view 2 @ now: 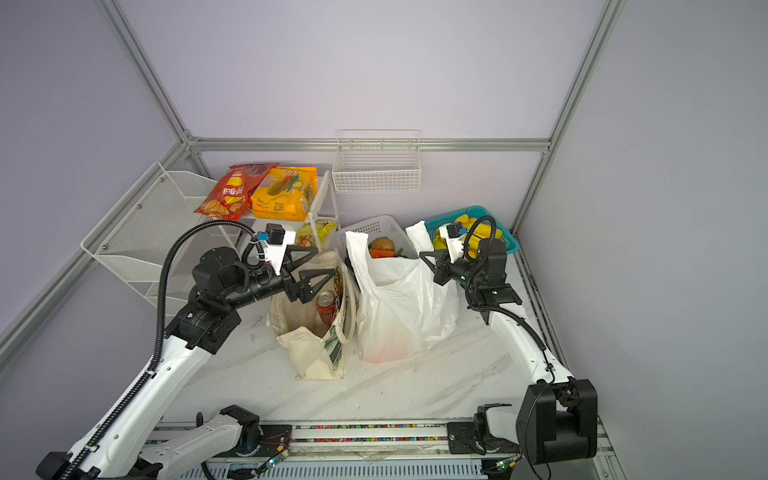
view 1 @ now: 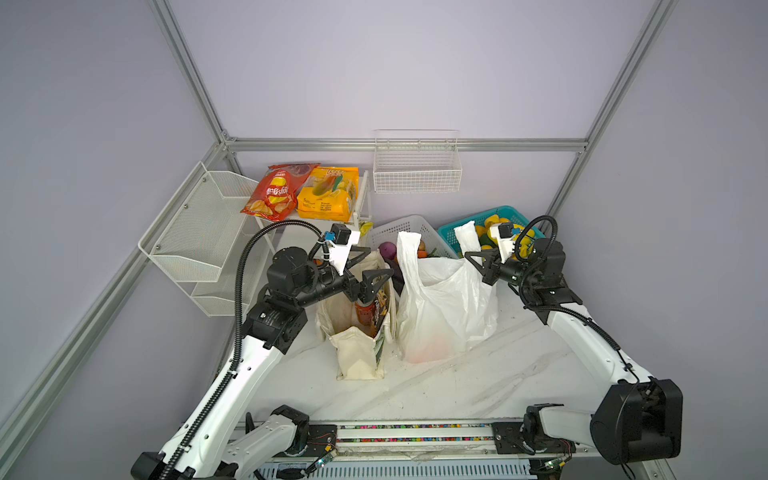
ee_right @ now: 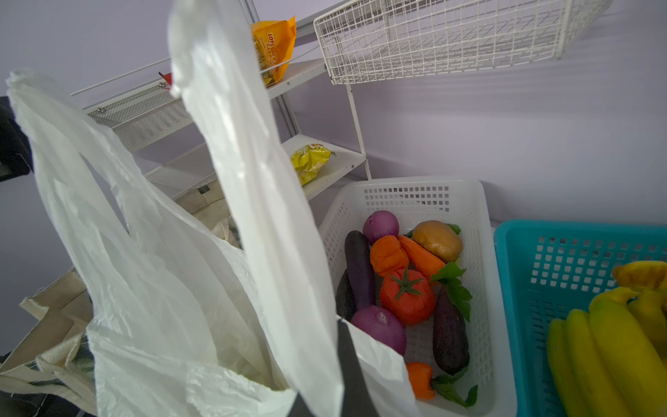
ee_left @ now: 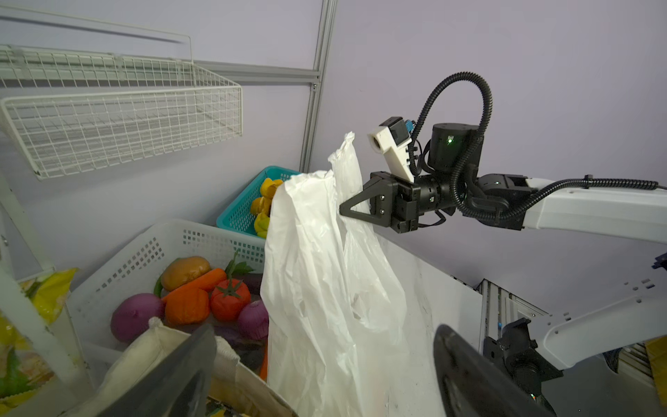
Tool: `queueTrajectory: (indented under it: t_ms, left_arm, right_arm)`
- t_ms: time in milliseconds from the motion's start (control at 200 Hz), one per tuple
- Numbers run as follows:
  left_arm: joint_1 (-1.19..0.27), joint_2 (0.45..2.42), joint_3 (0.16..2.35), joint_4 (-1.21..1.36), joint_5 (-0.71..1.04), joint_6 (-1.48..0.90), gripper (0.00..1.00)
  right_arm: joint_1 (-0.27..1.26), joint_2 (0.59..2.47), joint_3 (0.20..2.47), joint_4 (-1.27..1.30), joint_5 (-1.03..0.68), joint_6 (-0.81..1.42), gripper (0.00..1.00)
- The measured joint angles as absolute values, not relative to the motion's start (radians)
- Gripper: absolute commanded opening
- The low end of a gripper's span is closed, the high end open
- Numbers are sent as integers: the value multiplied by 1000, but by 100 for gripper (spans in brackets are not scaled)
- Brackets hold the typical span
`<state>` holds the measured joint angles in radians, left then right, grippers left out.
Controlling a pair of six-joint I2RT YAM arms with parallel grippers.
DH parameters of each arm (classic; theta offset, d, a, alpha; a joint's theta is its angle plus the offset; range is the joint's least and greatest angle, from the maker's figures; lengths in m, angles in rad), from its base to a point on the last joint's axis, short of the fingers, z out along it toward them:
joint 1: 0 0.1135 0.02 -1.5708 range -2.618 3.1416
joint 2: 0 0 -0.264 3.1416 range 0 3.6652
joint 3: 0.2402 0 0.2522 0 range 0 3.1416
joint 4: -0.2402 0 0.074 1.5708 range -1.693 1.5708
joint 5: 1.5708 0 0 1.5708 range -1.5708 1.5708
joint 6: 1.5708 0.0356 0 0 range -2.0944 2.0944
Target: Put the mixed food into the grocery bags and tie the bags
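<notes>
In both top views, the cream canvas tote (view 1: 357, 357) stands open on the table (view 1: 457, 386). It touches the white plastic bag (view 1: 440, 307) beside it. A reddish-brown drink can (view 2: 325, 305) stands inside the tote, next to a yellow and dark brown snack packet (view 1: 381, 316). The left gripper (view 1: 376, 266) hangs over the tote's mouth with its fingers wide apart, holding nothing. The right gripper (view 1: 478, 266) pinches one handle of the plastic bag. An orange shape (view 1: 428, 349) shows through the bottom of the bag.

In the left wrist view, the right gripper (ee_left: 348, 213) is clamped on the bag's handle and holds it up.

In the right wrist view, that handle stands tall and close. Past it, a white basket (ee_right: 480, 289) holds vegetables, and a teal basket (ee_right: 523, 289) beside it holds bananas (ee_right: 606, 353).
</notes>
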<state>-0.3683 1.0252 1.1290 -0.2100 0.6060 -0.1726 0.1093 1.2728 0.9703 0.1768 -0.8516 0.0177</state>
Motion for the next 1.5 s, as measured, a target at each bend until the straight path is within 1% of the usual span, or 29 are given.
queueTrajectory:
  t_ms: [180, 485, 545, 625, 765, 995, 1180, 1215, 1320, 1500]
  left_arm:
    - [-369, 1092, 1117, -96, 652, -163, 92]
    - [-376, 1296, 1118, 84, 680, -141, 94]
    - [-376, 1322, 1118, 115, 693, -141, 92]
    - [-378, 1351, 1118, 163, 712, -147, 85]
    - [-390, 1386, 1118, 221, 732, -167, 67]
    - [-423, 1412, 1118, 266, 738, -175, 42]
    - [-425, 1412, 1118, 282, 742, -162, 14]
    - [-425, 1412, 1118, 278, 750, -154, 10]
    - [-433, 1420, 1122, 243, 778, -106, 4]
    - [-488, 1478, 1189, 52, 809, 52, 2]
  right_arm:
    - [109, 1260, 970, 177, -847, 22, 3]
    - [109, 1234, 966, 178, -833, 41, 2]
    - [109, 1234, 966, 178, -831, 41, 2]
    - [109, 1234, 966, 178, -829, 42, 2]
    - [109, 1234, 966, 178, -826, 44, 2]
    - [109, 1234, 953, 199, -826, 76, 1]
    - [109, 1234, 944, 213, -827, 101, 0]
    - [109, 1234, 944, 214, -827, 104, 0]
    - [112, 1234, 944, 215, -830, 107, 1]
    - [125, 1238, 944, 214, -881, 75, 2]
